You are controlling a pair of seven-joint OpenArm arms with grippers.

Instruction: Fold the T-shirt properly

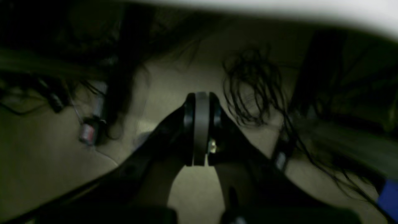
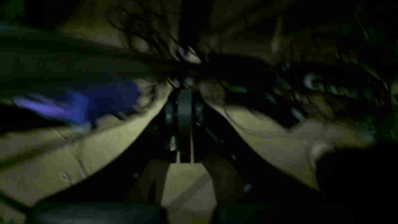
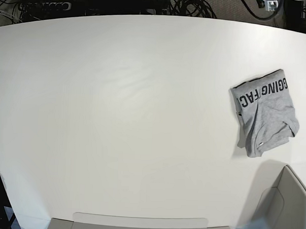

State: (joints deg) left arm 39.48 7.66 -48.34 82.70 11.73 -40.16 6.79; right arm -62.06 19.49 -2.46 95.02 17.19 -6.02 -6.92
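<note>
Shirt (image 3: 265, 112) lies folded far on the left arm's side, tilted. Both grippers, left (image 1: 201, 129) and right (image 2: 185, 124), are pinched closed, empty, off the table (image 3: 117, 118).

— What lies around me besides the work itself?
— A broad white counter (image 3: 117, 108). Beyond its far edge I see a tangle of black cables (image 3: 188, 4).
— And nearer?
— A grey cardboard box (image 3: 286, 206) at my near corner, open-topped. In my wrist views, dim and blurred: tan flooring (image 1: 46, 155), loose black wires (image 1: 248, 87), and a blue patch (image 2: 93, 99) I cannot identify.
</note>
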